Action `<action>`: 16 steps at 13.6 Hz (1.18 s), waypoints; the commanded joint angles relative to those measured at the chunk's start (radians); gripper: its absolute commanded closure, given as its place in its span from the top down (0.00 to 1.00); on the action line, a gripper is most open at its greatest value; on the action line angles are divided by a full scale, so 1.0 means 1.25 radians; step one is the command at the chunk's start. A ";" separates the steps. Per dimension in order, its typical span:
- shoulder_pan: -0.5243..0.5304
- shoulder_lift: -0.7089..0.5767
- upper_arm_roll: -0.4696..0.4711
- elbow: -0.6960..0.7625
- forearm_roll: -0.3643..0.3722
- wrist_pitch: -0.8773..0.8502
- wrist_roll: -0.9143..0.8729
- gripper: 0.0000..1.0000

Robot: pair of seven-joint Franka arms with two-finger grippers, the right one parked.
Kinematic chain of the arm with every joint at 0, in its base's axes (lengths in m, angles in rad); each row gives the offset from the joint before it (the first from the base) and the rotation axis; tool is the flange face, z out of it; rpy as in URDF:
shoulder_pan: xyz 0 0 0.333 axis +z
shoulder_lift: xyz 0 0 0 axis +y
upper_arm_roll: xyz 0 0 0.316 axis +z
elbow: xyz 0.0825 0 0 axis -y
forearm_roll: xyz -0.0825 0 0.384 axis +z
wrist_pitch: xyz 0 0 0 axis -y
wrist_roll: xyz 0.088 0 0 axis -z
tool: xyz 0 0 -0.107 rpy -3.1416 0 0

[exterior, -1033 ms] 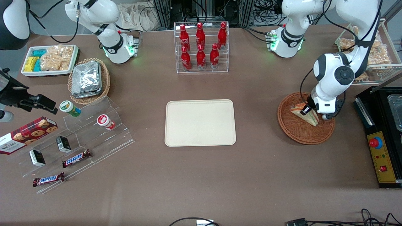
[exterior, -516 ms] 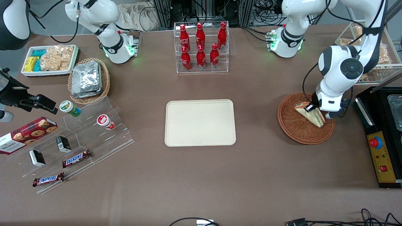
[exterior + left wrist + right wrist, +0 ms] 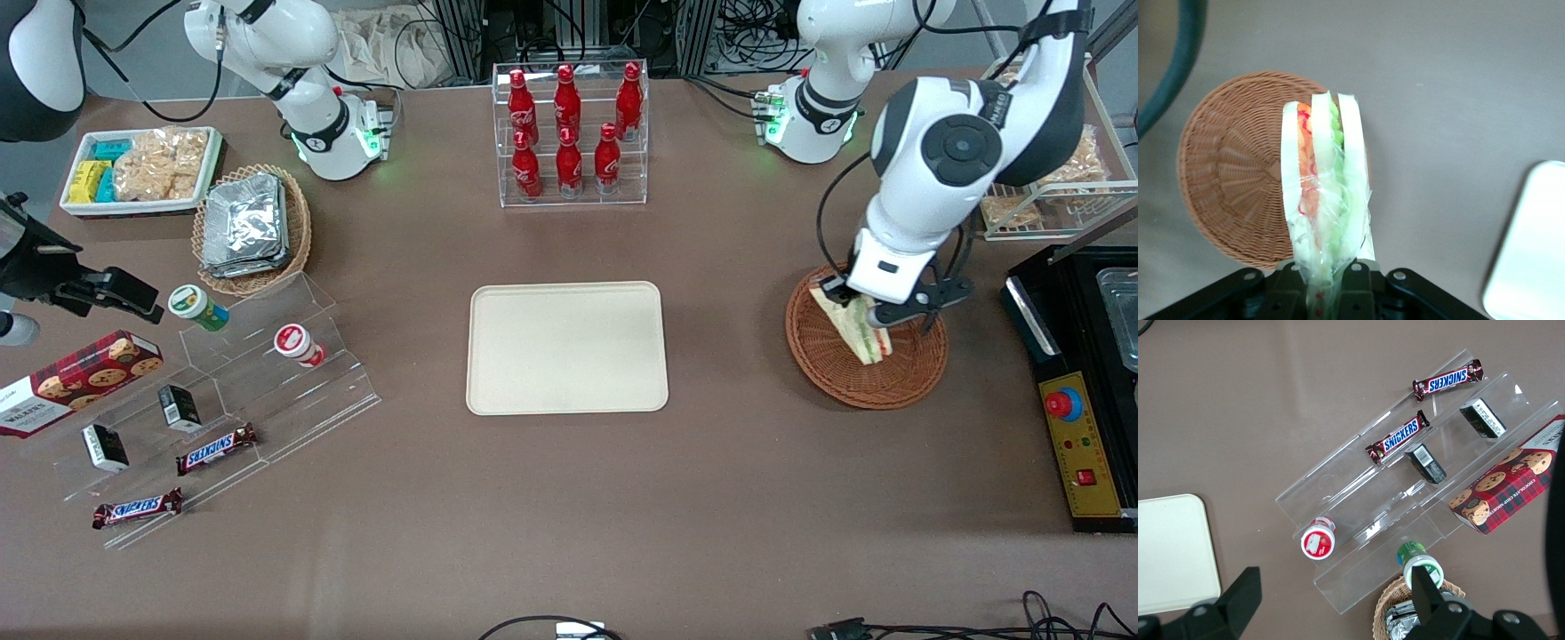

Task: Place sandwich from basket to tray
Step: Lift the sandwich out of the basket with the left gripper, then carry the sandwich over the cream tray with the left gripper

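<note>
Hidden: the lower end of the clear-wrapped triangular wedge sandwich (image 3: 1323, 193), pinched inside the black two-finger gripper (image 3: 1323, 283). Gripper clamped on the sandwich, raised above the round brown wicker basket (image 3: 836, 364). Flat cream rectangular tray (image 3: 567, 347) well apart, toward the parked arm's end.

One sandwich (image 3: 855, 327) held by one end effector (image 3: 853, 307), two wicker baskets (image 3: 861, 378), and one tray (image 3: 567, 348). Six red bottles (image 3: 566, 124), two Snickers bars (image 3: 216, 448), two small black boxes (image 3: 180, 407), two cups (image 3: 197, 307), one cookie box (image 3: 76, 380).

Robot lab: mounted arms (image 3: 942, 169), cables (image 3: 756, 27)
</note>
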State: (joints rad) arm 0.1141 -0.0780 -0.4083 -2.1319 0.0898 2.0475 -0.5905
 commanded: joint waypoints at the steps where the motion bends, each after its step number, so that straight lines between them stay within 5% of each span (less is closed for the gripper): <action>1: -0.021 0.040 -0.046 0.058 -0.004 -0.016 0.017 0.00; 10: -0.177 0.214 -0.102 0.185 0.015 -0.008 -0.002 0.01; 16: -0.305 0.374 -0.102 0.217 0.144 0.066 -0.150 0.03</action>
State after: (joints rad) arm -0.2231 0.3154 -0.5410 -1.9129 0.2282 2.1189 -0.7279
